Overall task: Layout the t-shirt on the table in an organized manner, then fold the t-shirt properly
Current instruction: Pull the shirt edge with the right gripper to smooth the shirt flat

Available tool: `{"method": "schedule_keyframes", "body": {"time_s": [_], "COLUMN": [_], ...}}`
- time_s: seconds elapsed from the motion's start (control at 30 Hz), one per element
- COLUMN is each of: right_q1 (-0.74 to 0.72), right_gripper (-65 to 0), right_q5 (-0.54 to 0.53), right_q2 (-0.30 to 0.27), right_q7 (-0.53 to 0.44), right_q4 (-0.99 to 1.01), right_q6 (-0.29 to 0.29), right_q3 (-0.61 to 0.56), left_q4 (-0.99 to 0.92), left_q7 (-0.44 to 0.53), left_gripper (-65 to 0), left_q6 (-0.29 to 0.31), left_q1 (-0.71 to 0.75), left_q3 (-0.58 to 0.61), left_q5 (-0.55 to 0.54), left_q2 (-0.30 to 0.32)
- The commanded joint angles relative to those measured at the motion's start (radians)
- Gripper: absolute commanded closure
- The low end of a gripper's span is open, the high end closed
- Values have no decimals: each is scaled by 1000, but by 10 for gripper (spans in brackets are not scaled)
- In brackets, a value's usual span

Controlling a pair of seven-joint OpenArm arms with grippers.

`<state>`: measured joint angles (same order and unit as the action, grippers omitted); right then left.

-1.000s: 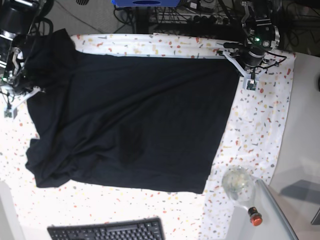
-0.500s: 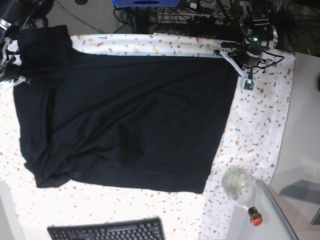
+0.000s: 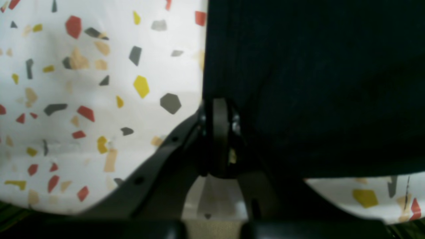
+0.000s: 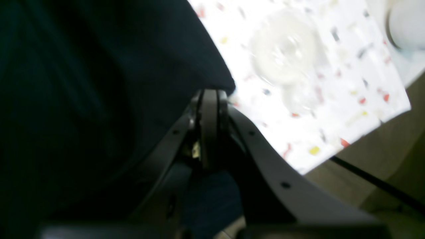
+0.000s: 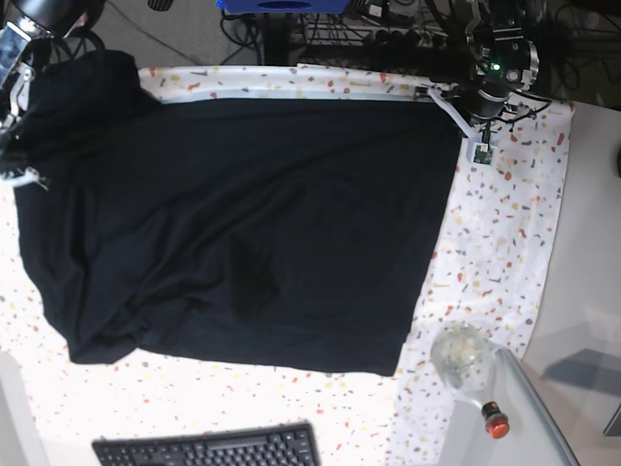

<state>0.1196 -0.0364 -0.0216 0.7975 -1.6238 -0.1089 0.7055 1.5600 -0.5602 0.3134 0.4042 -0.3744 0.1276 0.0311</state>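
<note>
- Base view: we saw the t-shirt (image 5: pixel 243 223) spread wider across the table (image 5: pixel 505 243) than a second before, its left edge drawn further toward the frame's left.
- The right gripper (image 5: pixel 17 165), at the far left, had risen and shifted left; its fingers were clamped on the shirt's edge.
- The left gripper (image 5: pixel 464 124), upper right, pinched the shirt's corner, having barely moved.
- A keyboard (image 5: pixel 209 449) lay at the bottom.
</note>
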Motion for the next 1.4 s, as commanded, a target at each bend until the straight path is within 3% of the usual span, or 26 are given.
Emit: {"method": "schedule_keyframes", "body": {"time_s": [0.0, 0.17, 0.37, 0.53, 0.7, 0.87, 1.03, 1.17, 1.27, 1.37], "right_q1": [-24, -53, -50, -48, -67, -39, 47, 22, -48, -93], "right_gripper": [0, 0, 0, 0, -147, -162, -162, -165, -249, -380], "right_q5": [-1, -4, -3, -3, -6, -1, -1, -1, -3, -6], "right_q2": [-16, -5, 107, 125, 117, 113, 27, -19, -68, -90], "right_q7": [-13, 105, 139, 156, 294, 152, 18, -88, -56, -11], "right_q4": [-23, -59, -123, -120, -103, -72, -8, 73, 158, 181], "right_q6": [11, 90, 96, 96, 93, 64, 4, -2, -18, -143], "right_q3": [-13, 4, 179, 266, 268, 208, -17, -71, -74, -66], "left_q4": [17, 17, 15, 15, 15, 15, 15, 15, 15, 15], "left_q7": [13, 13, 13, 15, 15, 15, 15, 15, 15, 15], "left_gripper": [0, 0, 0, 0, 0, 0, 0, 0, 0, 0], "left_q6": [-9, -9, -9, -10, -10, -10, -10, -10, -10, -10], "left_q1": [3, 3, 5, 3, 0, -1, -1, -1, -3, -1], "left_q3": [-5, -10, -10, -10, -10, -10, -10, -10, -11, -11], "left_q5": [5, 5, 5, 5, 5, 5, 5, 5, 5, 5], "left_q2": [5, 3, 3, -4, -7, -7, -7, -7, -7, -6]}}
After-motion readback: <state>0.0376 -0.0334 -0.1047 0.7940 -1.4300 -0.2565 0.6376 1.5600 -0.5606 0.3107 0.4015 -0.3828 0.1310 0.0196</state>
